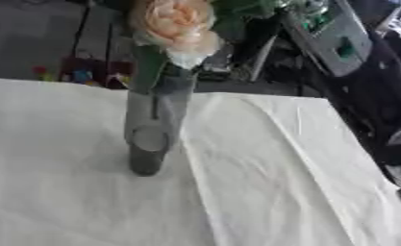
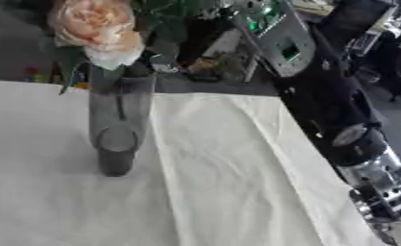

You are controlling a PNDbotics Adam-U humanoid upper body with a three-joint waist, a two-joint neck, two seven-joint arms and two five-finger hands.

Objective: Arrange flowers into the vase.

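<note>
A tall grey glass vase [image 1: 156, 129] near the cloth-covered desk's [image 1: 262, 192] far edge holds a peach rose [image 1: 173, 25]. Only the right arm [image 2: 355, 139] shows along the right edge; neither hand shows, so their state cannot be told. Further stems should enter straight down, sparing the rose.

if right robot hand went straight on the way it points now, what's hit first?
Probably the green leaves beside the peach flower in the vase: the right robot hand points toward them. Depth is unclear, so it might pass behind.

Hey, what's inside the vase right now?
A peach flower with green leaves rises from the grey vase. Its stem shows faintly through the glass; whether there is water cannot be told.
</note>
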